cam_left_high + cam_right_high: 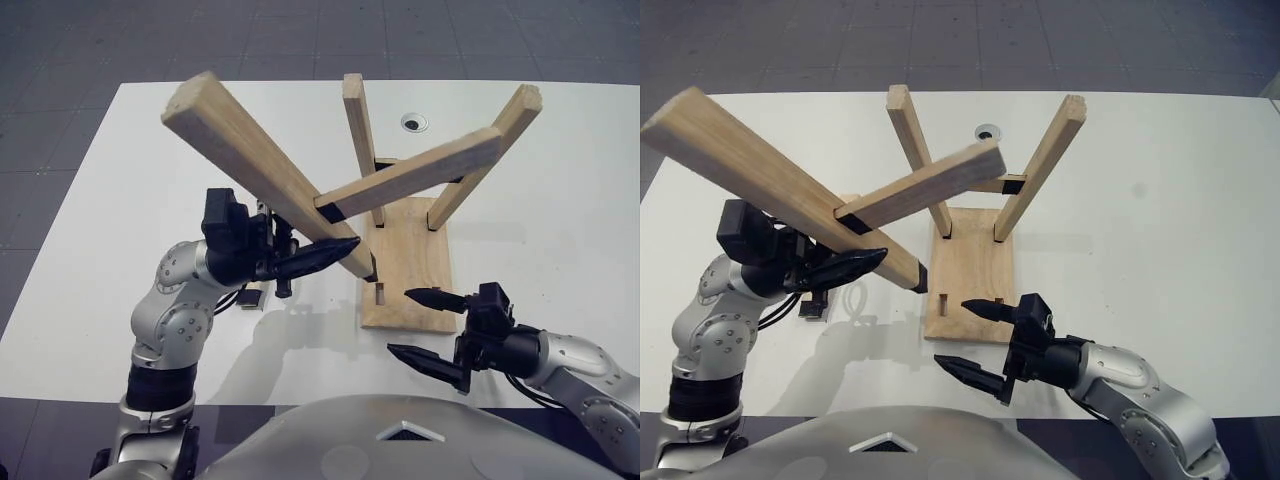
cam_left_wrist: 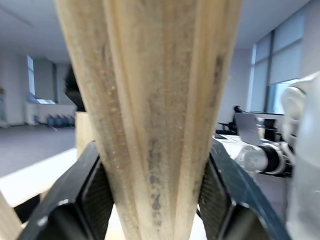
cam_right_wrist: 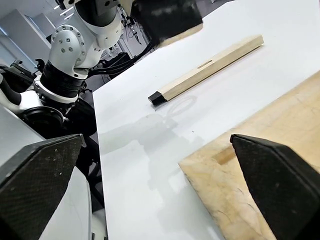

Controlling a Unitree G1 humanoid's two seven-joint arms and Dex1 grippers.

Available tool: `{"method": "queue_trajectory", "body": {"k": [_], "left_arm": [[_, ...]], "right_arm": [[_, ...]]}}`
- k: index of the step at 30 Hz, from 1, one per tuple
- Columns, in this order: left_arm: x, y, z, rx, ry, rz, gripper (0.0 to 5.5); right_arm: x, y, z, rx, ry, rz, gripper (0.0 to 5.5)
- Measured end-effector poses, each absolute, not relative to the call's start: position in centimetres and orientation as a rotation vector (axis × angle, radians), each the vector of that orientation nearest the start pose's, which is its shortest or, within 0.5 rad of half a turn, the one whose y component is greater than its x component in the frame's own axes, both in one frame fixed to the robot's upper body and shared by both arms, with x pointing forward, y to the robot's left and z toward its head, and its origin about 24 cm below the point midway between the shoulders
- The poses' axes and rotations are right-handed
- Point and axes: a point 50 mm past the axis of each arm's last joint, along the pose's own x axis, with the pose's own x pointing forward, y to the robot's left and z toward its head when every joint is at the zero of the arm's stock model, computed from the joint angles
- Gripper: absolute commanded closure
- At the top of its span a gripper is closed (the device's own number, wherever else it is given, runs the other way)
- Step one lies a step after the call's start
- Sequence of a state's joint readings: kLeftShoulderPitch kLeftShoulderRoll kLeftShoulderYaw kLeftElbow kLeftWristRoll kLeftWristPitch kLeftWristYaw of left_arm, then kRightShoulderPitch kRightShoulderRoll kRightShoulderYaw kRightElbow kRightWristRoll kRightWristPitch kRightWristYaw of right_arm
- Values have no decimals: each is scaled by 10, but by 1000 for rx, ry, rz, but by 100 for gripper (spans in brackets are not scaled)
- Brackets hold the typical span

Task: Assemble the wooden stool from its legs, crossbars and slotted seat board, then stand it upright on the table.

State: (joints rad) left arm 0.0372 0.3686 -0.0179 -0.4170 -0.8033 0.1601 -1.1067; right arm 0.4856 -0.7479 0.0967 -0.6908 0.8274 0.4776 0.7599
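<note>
A pale, slotted wooden seat board (image 1: 412, 262) lies flat on the white table (image 1: 120, 200), right of centre. Two light wooden legs (image 1: 362, 140) stand splayed at its far end. The left gripper (image 1: 340, 247) is clamped on a long tilted wooden leg (image 1: 245, 150) that carries a black-tipped wooden crossbar (image 1: 420, 172). The leg's lower end is at the board's left edge, near a slot. The right gripper (image 1: 405, 322) hovers at the board's near edge, fingers wide apart. A loose black-tipped wooden bar (image 3: 205, 67) lies on the table left of the board.
</note>
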Motion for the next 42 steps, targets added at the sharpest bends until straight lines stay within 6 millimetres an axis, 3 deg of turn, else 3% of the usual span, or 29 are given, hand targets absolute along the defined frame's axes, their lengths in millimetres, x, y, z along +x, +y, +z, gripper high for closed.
{"method": "queue_trajectory", "body": {"k": [4, 8, 16, 29, 32, 36, 42], "left_arm": [[196, 139, 126, -183, -534, -1317, 345], [195, 134, 105, -72, -531, -1356, 345], [191, 131, 74, -129, -382, -1470, 345], [192, 133, 55, -180, -309, -1476, 345], [194, 130, 55, -180, -343, -1472, 345], [194, 123, 57, -194, -381, -1474, 345], [192, 115, 54, -205, -388, -1502, 345]], "right_arm": [[121, -159, 76, 277, 448, 1161, 0], [122, -161, 72, 273, 446, 1151, 0], [127, -170, 73, 248, 435, 1116, 0], [129, -174, 73, 245, 436, 1106, 0], [127, -186, 67, 168, 483, 1082, 0], [128, -221, 63, 53, 521, 960, 0], [130, -231, 66, 40, 508, 925, 0]]}}
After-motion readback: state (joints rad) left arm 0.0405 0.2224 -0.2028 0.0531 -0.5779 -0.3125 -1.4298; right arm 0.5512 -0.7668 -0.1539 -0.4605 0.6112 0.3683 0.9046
